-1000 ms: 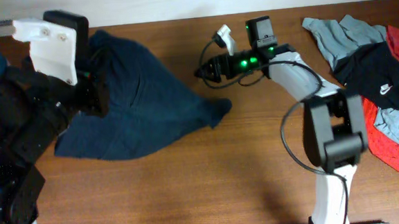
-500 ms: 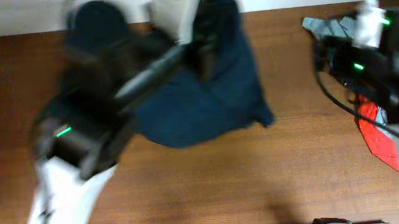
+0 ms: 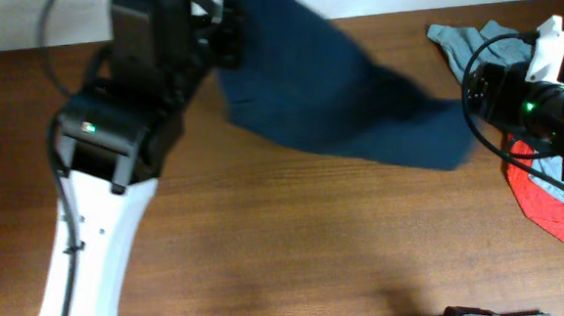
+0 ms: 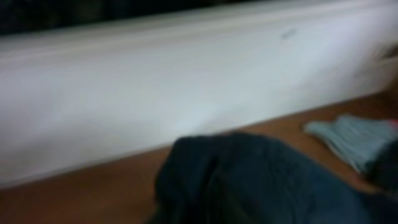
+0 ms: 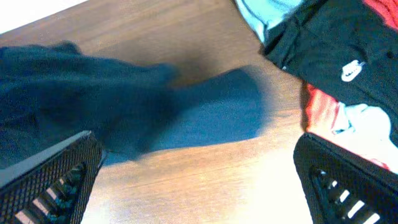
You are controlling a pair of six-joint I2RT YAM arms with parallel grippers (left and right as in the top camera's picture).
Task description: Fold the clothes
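Observation:
The clothes, dark navy shorts, stretch blurred from the table's back edge down toward the right, their far end close to my right gripper. My left gripper is at the upper end of the cloth, and its jaws are hidden. In the left wrist view the shorts fill the bottom, blurred, with no fingers showing. The right wrist view has the shorts swinging ahead above the wood. There my right gripper stands open wide, with only bare table between its fingers.
A pile of other garments lies at the right edge: grey, red and a black one with a white logo. A white wall runs behind the wooden table.
The left arm has swung from the left side to the back of the table, dragging the shorts rightward and stretching them out. The right arm pulled back to the right edge, its jaws opening slightly wider.

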